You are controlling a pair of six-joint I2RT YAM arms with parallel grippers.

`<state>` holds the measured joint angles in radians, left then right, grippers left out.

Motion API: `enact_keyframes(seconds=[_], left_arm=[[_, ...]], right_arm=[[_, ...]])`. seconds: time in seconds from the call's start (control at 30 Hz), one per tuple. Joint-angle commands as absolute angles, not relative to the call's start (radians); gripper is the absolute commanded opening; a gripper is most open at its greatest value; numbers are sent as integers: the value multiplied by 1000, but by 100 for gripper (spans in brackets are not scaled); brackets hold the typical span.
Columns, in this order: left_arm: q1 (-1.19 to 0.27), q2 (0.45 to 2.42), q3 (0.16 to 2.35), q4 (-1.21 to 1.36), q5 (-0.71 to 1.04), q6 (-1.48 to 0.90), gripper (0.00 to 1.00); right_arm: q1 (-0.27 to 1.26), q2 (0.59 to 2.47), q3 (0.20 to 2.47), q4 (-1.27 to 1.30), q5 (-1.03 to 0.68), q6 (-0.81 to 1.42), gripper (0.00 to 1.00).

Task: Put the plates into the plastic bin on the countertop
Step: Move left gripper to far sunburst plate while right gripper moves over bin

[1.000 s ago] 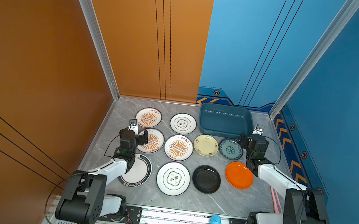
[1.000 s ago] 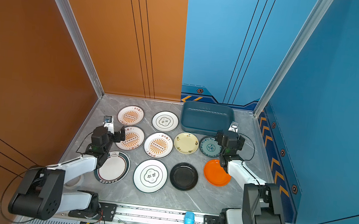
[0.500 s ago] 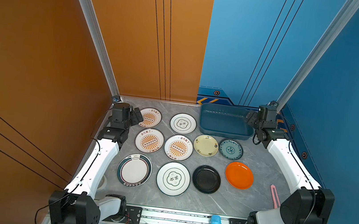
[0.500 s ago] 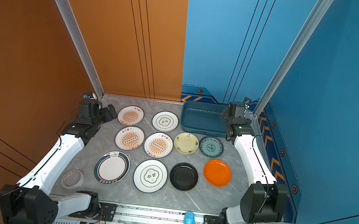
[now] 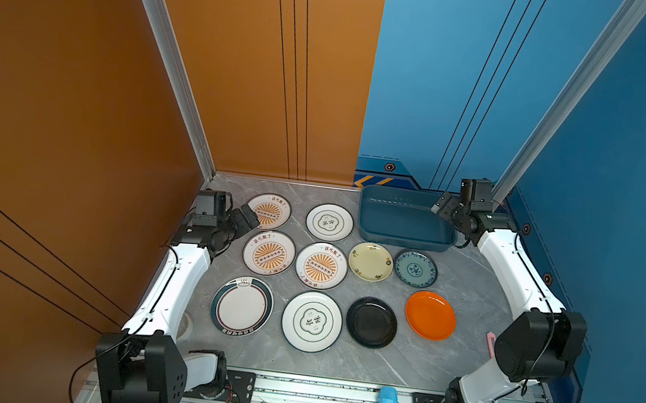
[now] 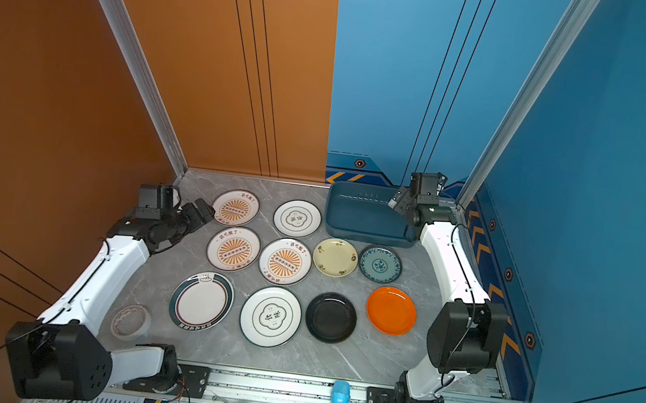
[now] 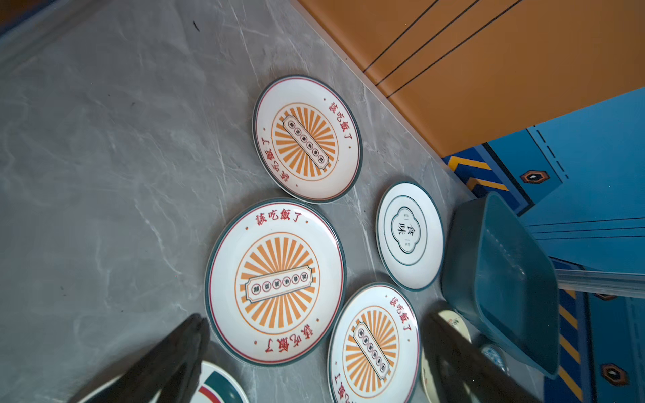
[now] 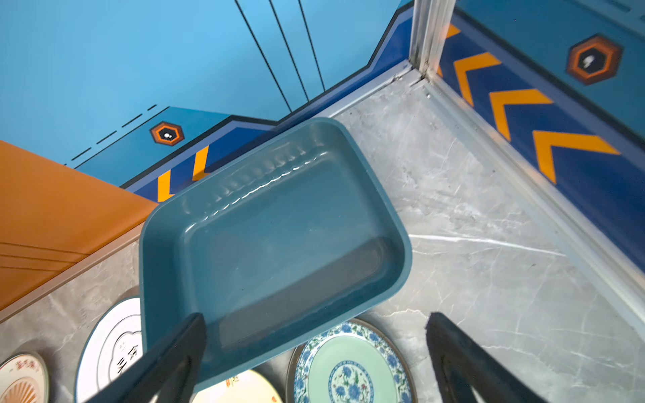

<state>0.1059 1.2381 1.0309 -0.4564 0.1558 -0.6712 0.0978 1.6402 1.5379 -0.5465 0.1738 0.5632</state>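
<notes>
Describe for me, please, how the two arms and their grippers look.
The left arm and right arm have white rounded shells, bulky black joint housings and thin black cables. The left gripper and right gripper are black, with dark tapered jaws.

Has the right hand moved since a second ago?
Yes. The right hand went from beside the teal-patterned plate farther back, to above the plastic bin's right end.

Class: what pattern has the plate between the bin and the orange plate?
Plate: pale green, blue floral border and centre; clearest in right wrist view.
</notes>
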Motion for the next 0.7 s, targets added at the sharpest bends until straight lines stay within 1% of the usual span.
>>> enact_keyframes(seconds=[0.0, 0.07, 0.17, 0.27, 0.67], left_arm=[[170, 1233, 928, -428, 293, -728, 99], [209, 1233, 887, -407, 321, -723, 100], [243, 1262, 872, -409, 351, -676, 98], [263, 1305, 879, -413, 384, -625, 96], [283, 1438, 852, -377, 447, -509, 89]], right_arm=[[100, 1656, 1566, -586, 103, 589, 100], [98, 1659, 1567, -576, 78, 586, 100], [89, 1669, 1567, -558, 35, 592, 100], [86, 1682, 1566, -538, -7, 592, 96], [71, 1728, 1592, -533, -44, 598, 93]])
